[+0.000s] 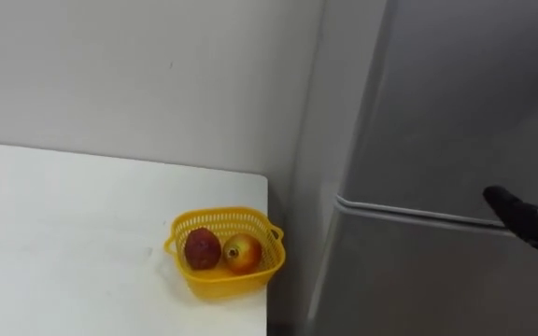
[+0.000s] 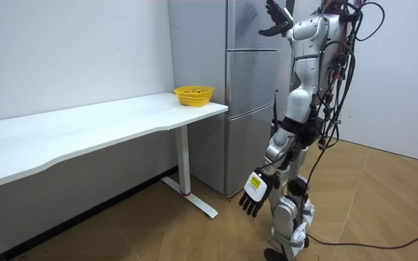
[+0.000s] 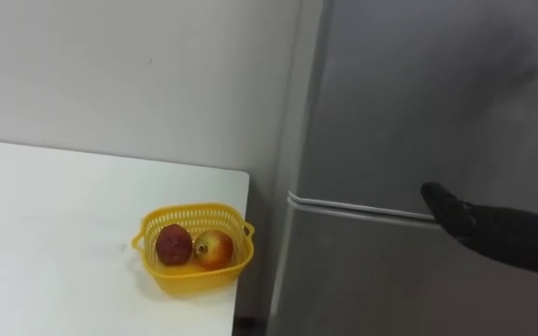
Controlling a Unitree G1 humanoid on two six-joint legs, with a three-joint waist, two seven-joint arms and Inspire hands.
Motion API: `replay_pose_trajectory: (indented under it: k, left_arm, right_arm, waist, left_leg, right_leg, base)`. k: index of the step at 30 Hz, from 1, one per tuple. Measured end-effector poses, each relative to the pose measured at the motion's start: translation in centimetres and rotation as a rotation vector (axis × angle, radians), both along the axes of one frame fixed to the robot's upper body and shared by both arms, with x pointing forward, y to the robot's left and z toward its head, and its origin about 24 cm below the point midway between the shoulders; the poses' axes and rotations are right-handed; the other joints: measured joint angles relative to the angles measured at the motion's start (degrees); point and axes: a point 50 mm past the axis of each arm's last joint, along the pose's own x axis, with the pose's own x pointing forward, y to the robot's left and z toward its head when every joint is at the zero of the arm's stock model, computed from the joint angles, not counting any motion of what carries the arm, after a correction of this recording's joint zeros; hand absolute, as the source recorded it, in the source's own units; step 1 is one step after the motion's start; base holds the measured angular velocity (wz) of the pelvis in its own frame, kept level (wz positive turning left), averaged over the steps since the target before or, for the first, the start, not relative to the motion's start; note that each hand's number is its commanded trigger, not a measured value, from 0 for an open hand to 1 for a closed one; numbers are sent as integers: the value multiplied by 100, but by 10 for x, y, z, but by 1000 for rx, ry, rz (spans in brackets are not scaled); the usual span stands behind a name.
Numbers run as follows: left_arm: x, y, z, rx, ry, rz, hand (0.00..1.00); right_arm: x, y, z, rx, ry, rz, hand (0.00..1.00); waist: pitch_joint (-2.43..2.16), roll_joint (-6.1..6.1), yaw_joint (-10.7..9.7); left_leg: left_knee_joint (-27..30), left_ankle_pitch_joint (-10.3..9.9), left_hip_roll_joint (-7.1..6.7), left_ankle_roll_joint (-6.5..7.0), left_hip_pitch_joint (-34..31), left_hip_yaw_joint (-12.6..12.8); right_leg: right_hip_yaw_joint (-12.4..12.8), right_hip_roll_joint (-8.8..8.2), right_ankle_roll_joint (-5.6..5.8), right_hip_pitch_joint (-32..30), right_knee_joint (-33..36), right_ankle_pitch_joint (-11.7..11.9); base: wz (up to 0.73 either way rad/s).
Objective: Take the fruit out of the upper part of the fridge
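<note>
The grey three-door fridge stands shut, its upper door plain above the seam where the right hand hovers with fingers spread, the left hand hanging relaxed before it, while a yellow basket holding two fruits sits at the bench corner, a narrow gap left of the fridge.

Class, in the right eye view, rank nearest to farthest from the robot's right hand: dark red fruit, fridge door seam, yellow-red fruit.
1. fridge door seam, beside the right hand
2. yellow-red fruit, right in the yellow basket
3. dark red fruit, left in the basket
</note>
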Motion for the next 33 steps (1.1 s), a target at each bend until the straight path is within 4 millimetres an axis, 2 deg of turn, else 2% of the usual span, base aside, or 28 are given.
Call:
replay_pose_trajectory:
  k: [6,10,13,16,19,22,24,26,27,29,30,31,32,33]
  left_arm:
    - [-1,3,2,31,-17,20,0]
    - [-6,6,3,41,-12,40,0]
    - [-13,6,3,40,2,46,0]
    - [-16,7,3,43,8,56,0]
    - [-17,9,4,58,6,71,0]
    - [-13,10,4,67,8,72,0]
    - [-11,10,4,72,10,74,0]
    - [-9,10,4,77,16,78,0]
    - [-9,10,4,77,18,81,0]
    - [-7,11,4,78,17,101,0]
    - [-5,10,4,77,17,103,0]
    - [-3,9,3,75,16,106,0]
    - [-2,7,3,71,12,106,0]
    - [0,7,3,70,8,106,0]
  right_arm:
    - [-11,-20,12,45,-110,-134,0]
    - [-27,-40,25,100,-252,-275,0]
    - [-37,-53,29,147,-333,-362,0]
    - [-46,-67,25,204,-382,-464,0]
    - [-53,-84,12,259,-374,-588,0]
    - [-59,-104,-10,303,-304,-714,0]
    - [-63,-116,-32,343,-224,-802,0]
    - [-74,-128,-70,403,-88,-925,0]
    - [-77,-131,-80,420,-47,-955,0]
    - [-90,-135,-131,511,162,-1058,0]
    - [-97,-132,-156,559,272,-1094,0]
    - [-100,-130,-169,580,331,-1110,0]
    - [-106,-125,-194,625,451,-1131,0]
    - [-110,-122,-206,647,510,-1142,0]
  waist:
    - [0,5,-80]
    - [-3,15,-210]
    - [-32,68,-310]
    - [-56,134,-394]
    - [-89,190,-423]
    - [-86,238,-465]
    - [-86,239,-487]
    - [-85,249,-500]
    - [-84,255,-487]
    - [-79,280,-499]
    - [-71,316,-499]
    - [-66,327,-497]
    - [-52,352,-495]
    - [-53,359,-492]
  left_leg:
    - [22,0,-7,0,-5,-19]
    - [32,0,-9,0,-23,-27]
    - [31,0,-10,0,-23,-16]
    - [36,0,-12,0,-24,6]
    - [35,0,-16,0,-32,22]
    - [45,0,-19,0,-58,26]
    - [48,0,-17,1,-72,45]
    - [42,0,-12,1,-74,53]
    - [39,0,-11,1,-65,52]
    - [39,0,-9,1,-48,66]
    - [33,0,-9,1,-53,79]
    - [32,0,-10,1,-55,85]
    - [24,0,-11,1,-52,91]
    - [20,0,-11,1,-47,105]
  right_leg:
    - [-2,-6,7,-49,9,-4]
    - [-26,-6,10,-67,6,-8]
    - [-16,-4,10,-75,6,-7]
    - [-16,-6,10,-71,1,-8]
    - [-13,-18,18,-57,1,-14]
    - [-8,-23,23,-95,15,-17]
    - [-5,-22,22,-153,26,-21]
    - [6,-15,22,-154,18,-19]
    - [7,-14,22,-146,19,-19]
    - [19,-14,19,-125,33,-16]
    - [31,-13,19,-141,32,-17]
    - [34,-14,20,-143,30,-17]
    - [39,-16,21,-140,33,-18]
    - [48,-16,21,-139,38,-18]
  base:
    - [0]
    - [3]
    - [-3]
    - [-2]
    - [0]
    - [0]
    - [-2]
    - [0]
    - [0]
    - [-4]
    - [-3]
    - [-4]
    - [-4]
    - [-5]
